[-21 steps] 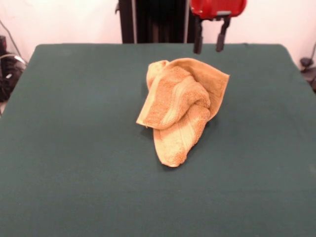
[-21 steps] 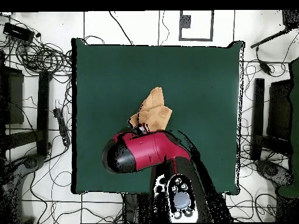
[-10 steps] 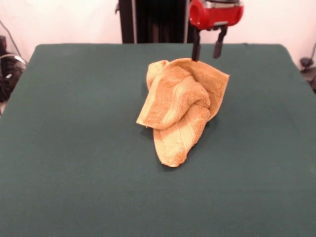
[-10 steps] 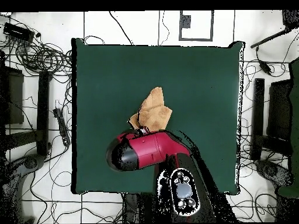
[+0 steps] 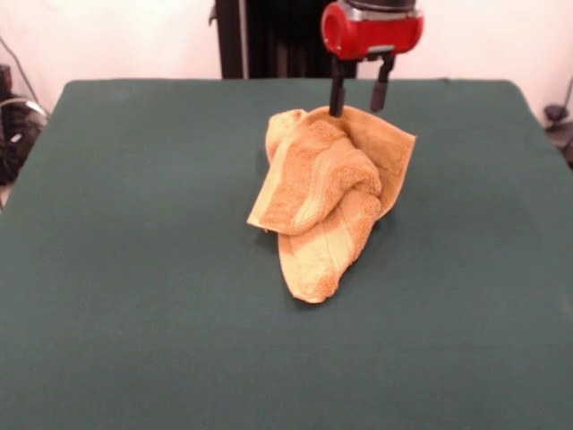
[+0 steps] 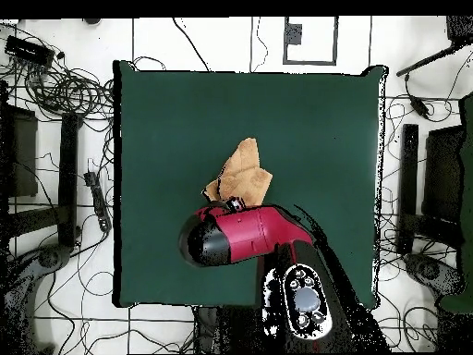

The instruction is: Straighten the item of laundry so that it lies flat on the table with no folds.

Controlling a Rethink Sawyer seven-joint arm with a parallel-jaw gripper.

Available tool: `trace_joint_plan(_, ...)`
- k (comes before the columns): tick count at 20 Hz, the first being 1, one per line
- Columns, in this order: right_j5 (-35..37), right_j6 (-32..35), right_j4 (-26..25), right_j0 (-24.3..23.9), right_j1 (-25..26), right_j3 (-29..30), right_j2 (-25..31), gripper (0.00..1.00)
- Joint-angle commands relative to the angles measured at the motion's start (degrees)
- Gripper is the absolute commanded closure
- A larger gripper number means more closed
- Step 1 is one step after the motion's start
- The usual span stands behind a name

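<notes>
A golden-orange towel, the item of laundry (image 5: 329,193) (image 6: 245,174), lies crumpled and folded over itself near the middle of the dark green table (image 5: 134,269) (image 6: 314,120). Paler woven bands run across its upper fold and its near end. My gripper (image 5: 356,97) hangs open under the red arm head, its two dark fingers (image 5: 337,90) hovering above the towel's far top edge. Nothing is held between them. In the overhead view the red arm (image 6: 240,236) covers the gripper and the towel's edge closest to the robot base.
Cables (image 6: 55,83) and dark equipment stands (image 6: 411,185) ring the table on the floor. A black upright (image 5: 269,36) stands behind the table's far edge.
The gripper has come down and shifted left in the front view, from above the table's far edge to above the towel's far top edge. The towel has not moved.
</notes>
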Motion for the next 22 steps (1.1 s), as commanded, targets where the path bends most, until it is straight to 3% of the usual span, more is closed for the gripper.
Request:
trace_joint_plan(1, -0.79, 1.19, -1.65, 1.38, 4.10, 0.16, 6.50, 0.00)
trace_joint_plan(5, -6.89, 6.06, -2.89, 4.50, 5.24, 2.26, 3.41, 0.00)
trace_joint_plan(11, -9.57, 5.97, -3.77, 5.54, 7.57, 1.85, 2.20, 0.00)
trace_joint_plan(22, -13.78, 9.69, -2.40, 7.53, 15.70, -3.41, -6.08, 0.00)
